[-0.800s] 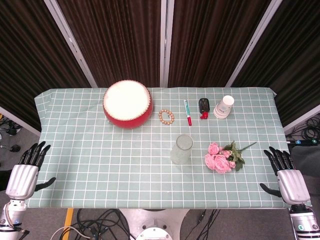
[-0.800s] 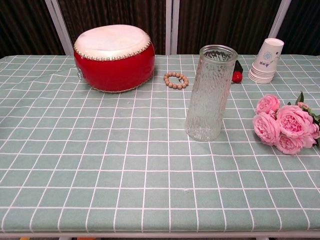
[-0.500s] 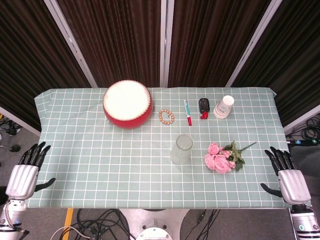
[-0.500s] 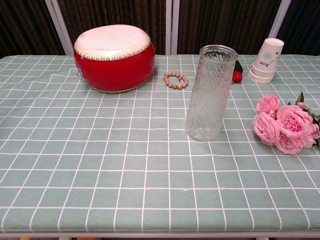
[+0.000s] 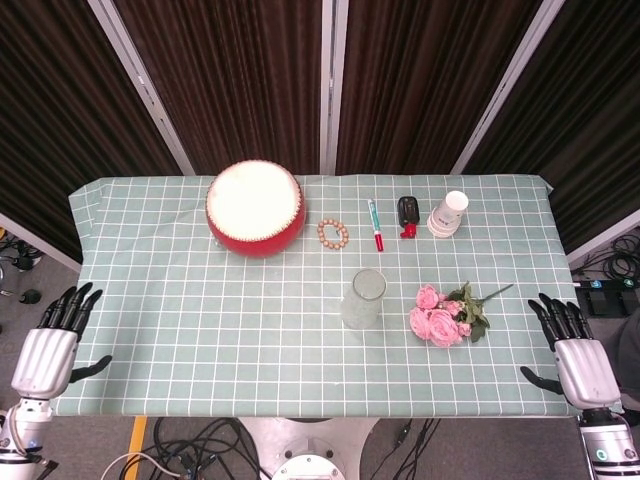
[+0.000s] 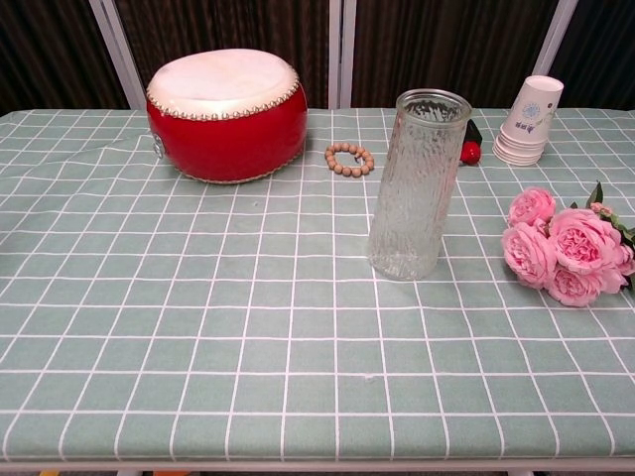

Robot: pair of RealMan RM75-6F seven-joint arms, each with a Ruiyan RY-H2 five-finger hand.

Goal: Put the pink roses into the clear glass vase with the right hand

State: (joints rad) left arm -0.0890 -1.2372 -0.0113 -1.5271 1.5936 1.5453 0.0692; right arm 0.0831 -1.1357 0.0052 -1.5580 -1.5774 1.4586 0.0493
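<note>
A bunch of pink roses (image 5: 441,319) (image 6: 566,249) with green leaves lies flat on the checked tablecloth, right of centre. The clear glass vase (image 5: 362,298) (image 6: 416,185) stands upright and empty just left of the roses. In the head view my right hand (image 5: 574,352) hangs open beyond the table's front right corner, well to the right of the roses and holding nothing. My left hand (image 5: 53,338) hangs open off the front left corner. The chest view shows neither hand.
A red drum (image 5: 255,207) (image 6: 226,113) sits at the back left. Behind the vase lie a bead bracelet (image 5: 333,234) (image 6: 349,158), a red-capped pen (image 5: 375,224) and a small black and red object (image 5: 407,215). Stacked paper cups (image 5: 448,213) (image 6: 527,120) stand at the back right.
</note>
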